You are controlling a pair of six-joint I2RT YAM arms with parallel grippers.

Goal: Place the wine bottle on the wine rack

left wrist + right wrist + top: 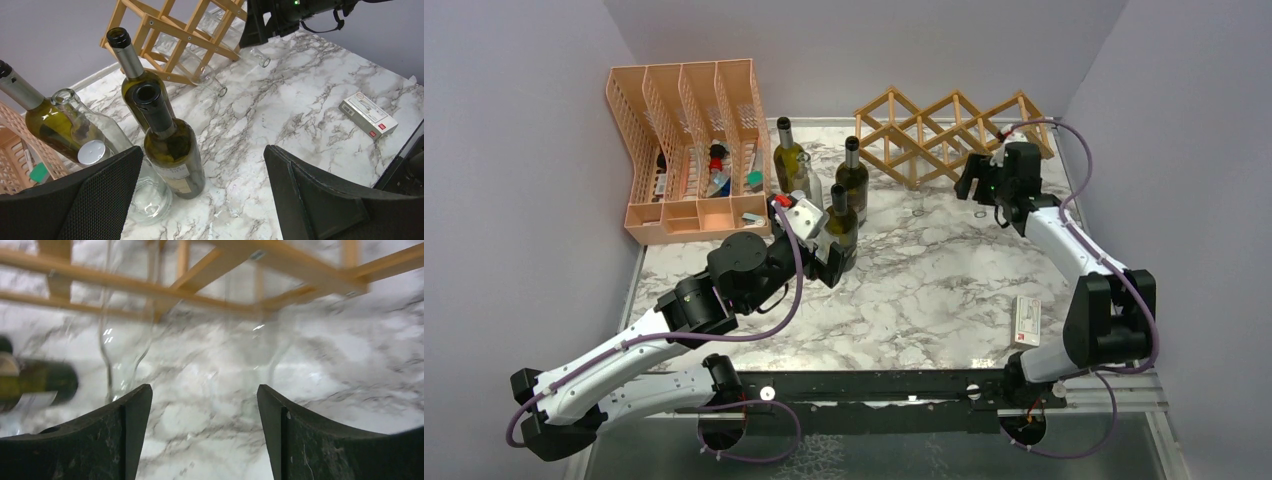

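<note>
- Wine bottle (172, 150): dark green glass, open-mouthed, standing upright on the marble surface (300, 100). It is the front one of a cluster left of centre and well apart from the rack.
- Left claw (202, 150): spread wide. In its wrist view the wine bottle stands nearer the left-hand jaw; whether they touch cannot be told. The overhead view hides one jaw behind the wrist.
- Wine rack (944, 130): a low lattice of light wood at the far edge of the surface, right of centre.
- Clear bottles (205, 75): lying in the rack's cells, necks pointing outward. They are plain in the left wrist view and nearly invisible from overhead.
- Right claw (203, 390): open and holding nothing, just in front of the rack. Its own view shows blurred slats, clear glass necks and a green bottle at the left edge.
- Two more green bottles (852, 175): upright behind the wine bottle.
- Clear upright bottle (70, 107): just beside them.
- Peach mesh organizer (689, 150): far left corner, seen whole only from overhead.
- Small white box (1027, 320): lying flat near the right front edge.
</note>
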